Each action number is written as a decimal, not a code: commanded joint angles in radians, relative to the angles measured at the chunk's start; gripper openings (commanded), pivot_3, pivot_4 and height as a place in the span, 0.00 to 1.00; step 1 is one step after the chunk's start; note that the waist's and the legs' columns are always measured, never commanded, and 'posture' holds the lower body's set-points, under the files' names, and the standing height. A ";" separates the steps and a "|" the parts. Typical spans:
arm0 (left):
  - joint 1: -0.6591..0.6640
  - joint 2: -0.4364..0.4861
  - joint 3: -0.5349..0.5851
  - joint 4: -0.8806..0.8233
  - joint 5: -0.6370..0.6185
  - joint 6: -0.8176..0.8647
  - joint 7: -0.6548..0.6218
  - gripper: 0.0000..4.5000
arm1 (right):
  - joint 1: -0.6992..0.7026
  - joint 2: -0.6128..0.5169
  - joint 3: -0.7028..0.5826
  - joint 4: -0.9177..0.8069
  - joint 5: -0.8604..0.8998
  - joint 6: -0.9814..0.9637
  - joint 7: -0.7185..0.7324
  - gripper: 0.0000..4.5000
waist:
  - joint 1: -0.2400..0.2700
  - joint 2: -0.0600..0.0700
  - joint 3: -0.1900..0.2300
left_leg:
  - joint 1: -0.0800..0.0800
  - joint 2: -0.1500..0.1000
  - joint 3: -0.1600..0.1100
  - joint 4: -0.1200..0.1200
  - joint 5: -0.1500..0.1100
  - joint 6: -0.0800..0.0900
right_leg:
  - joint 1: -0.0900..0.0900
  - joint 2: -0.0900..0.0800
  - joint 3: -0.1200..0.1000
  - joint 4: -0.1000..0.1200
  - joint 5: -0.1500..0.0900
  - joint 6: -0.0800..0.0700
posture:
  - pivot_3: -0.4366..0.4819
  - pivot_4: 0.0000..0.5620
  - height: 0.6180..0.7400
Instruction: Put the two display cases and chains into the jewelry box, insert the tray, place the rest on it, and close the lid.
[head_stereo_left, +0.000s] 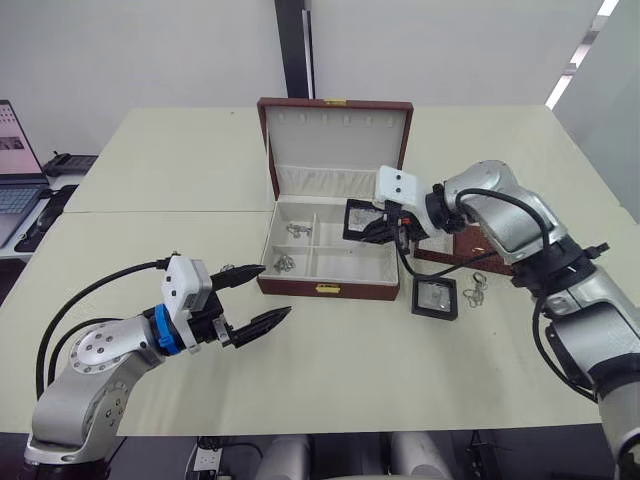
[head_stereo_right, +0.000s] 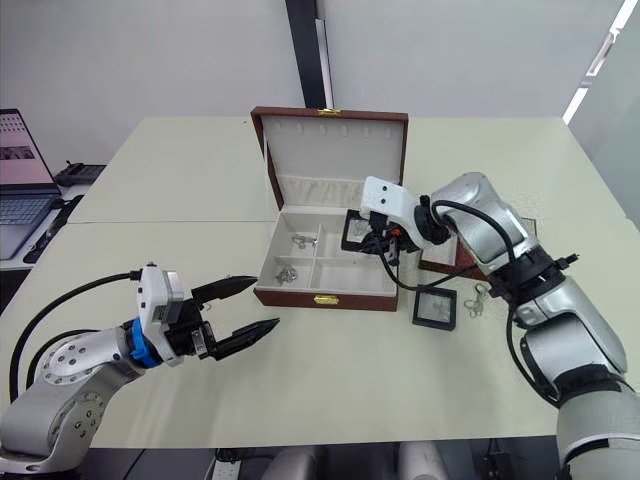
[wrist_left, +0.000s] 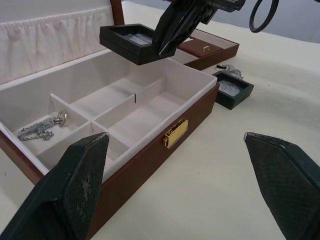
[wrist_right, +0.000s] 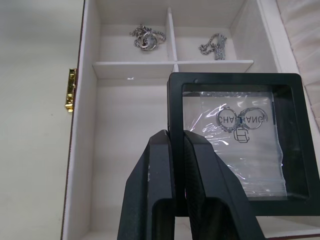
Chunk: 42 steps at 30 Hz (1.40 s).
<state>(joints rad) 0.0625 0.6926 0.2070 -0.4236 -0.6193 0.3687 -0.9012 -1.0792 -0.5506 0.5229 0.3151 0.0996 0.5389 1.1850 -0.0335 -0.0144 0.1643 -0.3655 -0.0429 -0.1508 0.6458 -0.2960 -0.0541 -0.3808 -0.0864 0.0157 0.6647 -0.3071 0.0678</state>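
Observation:
The jewelry box (head_stereo_left: 326, 288) stands open mid-table with its lid (head_stereo_left: 336, 138) upright. My right gripper (wrist_right: 176, 137) is shut on the edge of one display case (head_stereo_left: 360, 219), holding it tilted above the box's right rear compartment. The other display case (head_stereo_left: 435, 298) lies on the table just right of the box front. Two chains (head_stereo_left: 297, 230) (head_stereo_left: 284, 264) rest in the box's left compartments. More small silver pieces (head_stereo_left: 473, 293) lie beside the second case. The tray (head_stereo_left: 470, 243) sits behind my right arm, partly hidden. My left gripper (head_stereo_left: 274, 291) hangs open in front of the box's left corner.
A laptop (head_stereo_left: 14, 178) and a phone (head_stereo_left: 68, 162) sit on the adjoining table at the far left. The table's front edge runs close beneath my left arm.

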 joint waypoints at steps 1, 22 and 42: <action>-0.010 0.003 0.022 -0.037 -0.004 0.005 0.025 1.00 | -0.046 0.039 -0.011 0.090 -0.047 -0.079 0.008 0.00 | 0.000 0.000 0.000 | 0.000 0.000 0.000 0.000 0.000 0.000 | 0.000 0.000 0.000 0.000 0.000 0.000 | 0.48 0.27 1.00; -0.007 -0.004 -0.004 -0.058 0.011 -0.001 0.042 1.00 | -0.166 0.218 -0.041 0.583 -0.223 -0.362 0.047 0.00 | -0.015 0.001 0.000 | 0.000 0.000 0.003 0.000 0.001 -0.002 | -0.005 0.000 0.001 0.003 0.002 -0.002 | 0.48 0.27 1.00; 0.018 -0.016 -0.001 -0.046 0.016 -0.019 0.021 1.00 | -0.072 0.115 -0.242 0.179 -0.140 -0.360 0.085 1.00 | -0.020 0.001 0.001 | 0.000 0.002 0.008 0.000 0.001 -0.002 | -0.009 0.000 0.001 0.009 0.002 -0.002 | 0.48 0.27 1.00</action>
<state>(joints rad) 0.0709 0.6795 0.1986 -0.4422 -0.6035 0.3690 -0.8705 -1.1801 -0.4184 0.3117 0.6188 -0.0703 0.1591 1.2785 -0.0534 -0.0134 0.1648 -0.3653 -0.0409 -0.1435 0.6455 -0.2952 -0.0559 -0.3893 -0.0872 0.0164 0.6738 -0.3055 0.0654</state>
